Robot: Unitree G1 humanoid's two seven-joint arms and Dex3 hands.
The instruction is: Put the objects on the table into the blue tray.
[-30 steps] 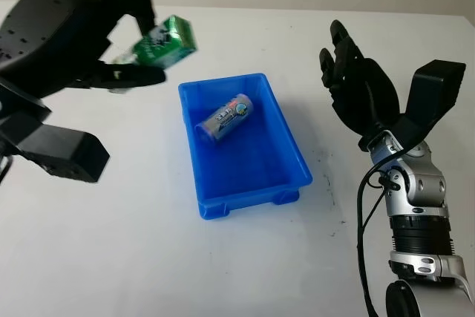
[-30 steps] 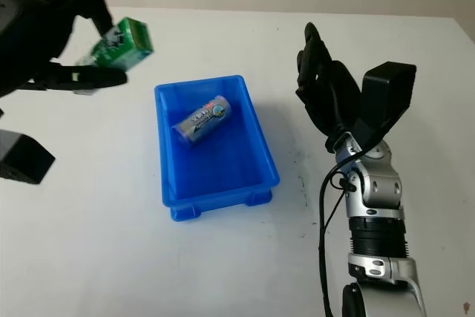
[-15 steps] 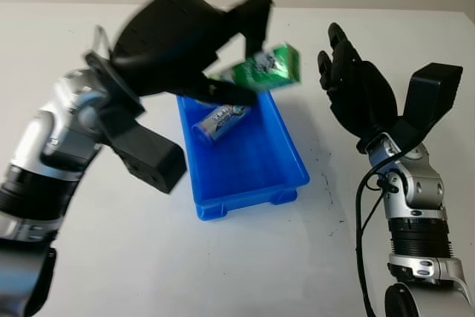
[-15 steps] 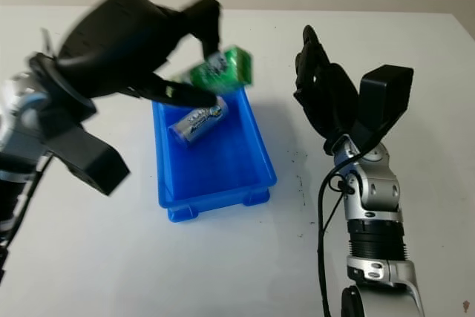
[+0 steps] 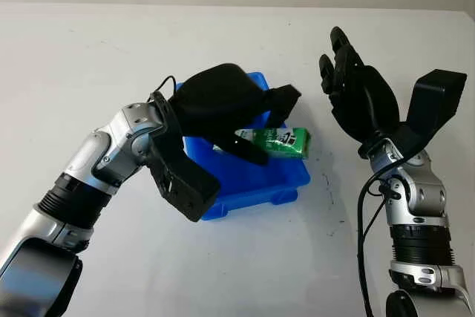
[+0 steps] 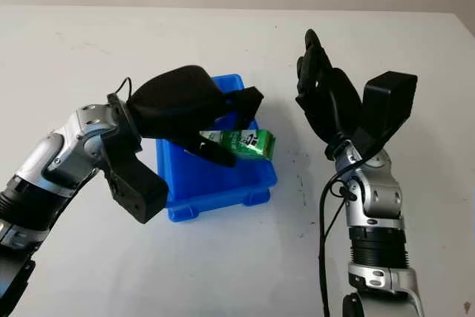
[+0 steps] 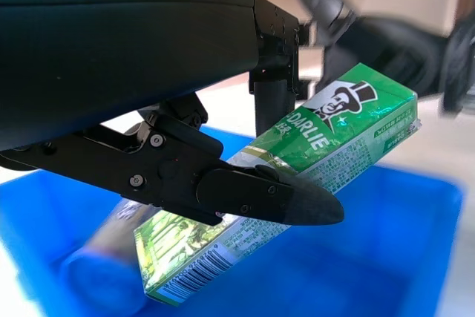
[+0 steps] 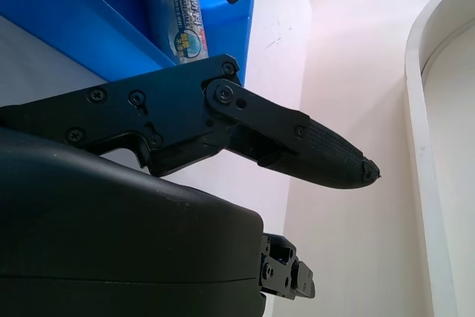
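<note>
The left hand (image 5: 230,105) reaches over the blue tray (image 5: 286,180) and pinches a green toothpaste box (image 5: 276,141) between its fingers (image 7: 260,194), holding it above the tray's right side. A tube (image 7: 100,257) lies inside the tray. Right of the tray, the right hand (image 5: 356,94) is raised above the white table (image 5: 223,257), open and holding nothing.
</note>
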